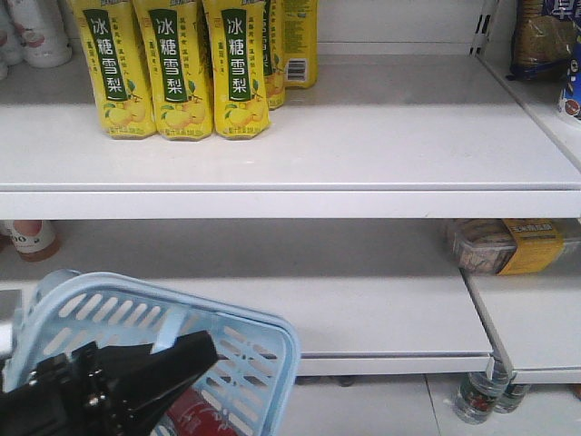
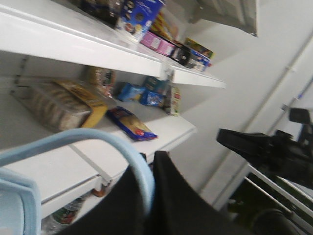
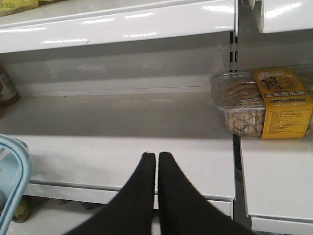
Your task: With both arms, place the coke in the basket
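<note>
A light blue plastic basket (image 1: 245, 341) hangs at the bottom left of the front view. A red coke can (image 1: 198, 416) lies inside it, partly hidden by my black left arm (image 1: 100, 391). In the left wrist view my left gripper (image 2: 151, 164) is shut on the basket's curved blue handle (image 2: 98, 137). My right gripper (image 3: 156, 155) is shut and empty, held in front of the lower shelf's edge. The basket rim (image 3: 14, 166) shows at the far left of the right wrist view. My right arm (image 2: 274, 147) shows at the right of the left wrist view.
Yellow drink cartons (image 1: 172, 68) stand on the upper shelf (image 1: 363, 154). A clear box of snacks with a yellow label (image 3: 264, 103) sits on the lower shelf at the right. Bottles (image 1: 477, 395) stand on the floor under the shelf. Snack packs (image 2: 132, 122) lie on side shelves.
</note>
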Motion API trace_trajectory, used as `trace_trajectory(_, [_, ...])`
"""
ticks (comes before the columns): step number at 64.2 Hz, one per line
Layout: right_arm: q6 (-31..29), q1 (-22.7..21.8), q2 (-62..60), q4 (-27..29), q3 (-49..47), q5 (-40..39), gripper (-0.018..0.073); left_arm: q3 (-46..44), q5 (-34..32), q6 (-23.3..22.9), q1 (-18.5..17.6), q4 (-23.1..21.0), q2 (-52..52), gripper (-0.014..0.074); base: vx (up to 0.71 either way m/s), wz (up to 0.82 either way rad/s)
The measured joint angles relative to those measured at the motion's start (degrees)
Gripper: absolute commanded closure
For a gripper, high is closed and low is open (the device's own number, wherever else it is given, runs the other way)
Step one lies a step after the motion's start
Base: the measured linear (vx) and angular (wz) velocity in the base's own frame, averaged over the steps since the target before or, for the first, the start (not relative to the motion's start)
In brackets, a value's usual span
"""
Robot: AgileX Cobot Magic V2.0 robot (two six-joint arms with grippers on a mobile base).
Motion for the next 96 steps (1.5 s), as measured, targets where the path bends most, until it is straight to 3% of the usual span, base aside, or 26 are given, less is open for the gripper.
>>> trace_trajectory(9, [0.00, 0.00, 0.00, 0.00, 0.00, 0.00, 0.0561, 3.85, 6.38, 8.51, -0.14, -10.00, -6.76, 0.0603, 0.00, 0.00])
trace_trajectory(30, [0.00, 0.00, 0.00, 0.00, 0.00, 0.00, 0.0561, 9.53, 24.79, 24.97, -0.14, -23.50, -22.87, 0.0603, 0.00, 0.00])
trace_trajectory(54, [0.00, 0.00, 0.00, 0.00, 0.04, 0.00, 0.0561, 15.02, 40.11, 27.69, -0.14, -24.92, -36.23, 0.0603, 0.00, 0.00])
trace_trajectory(62, [0.00, 0.00, 0.00, 0.00, 0.04, 0.00, 0.0561, 15.02, 43.07, 30.95, 0.27, -24.92, -37.56, 0.0603, 0.00, 0.00])
trace_trajectory(67, [0.00, 0.00, 0.00, 0.00, 0.04, 0.00, 0.0561, 15.02, 44.77, 32.59, 2.86, -25.19, -38.45, 0.0603, 0.00, 0.00])
trace_trajectory(84, [0.02, 0.00, 0.00, 0.00, 0.04, 0.00, 0.0561, 15.02, 50.16, 34.01, 17.56, -26.08, -46.80, 0.0603, 0.00, 0.00])
trace_trajectory(96, [0.02, 0.00, 0.00, 0.00, 0.04, 0.00, 0.0561, 15.02, 53.02, 39.26, 24.62, -27.07, -54.85, 0.0603, 0.00, 0.00])
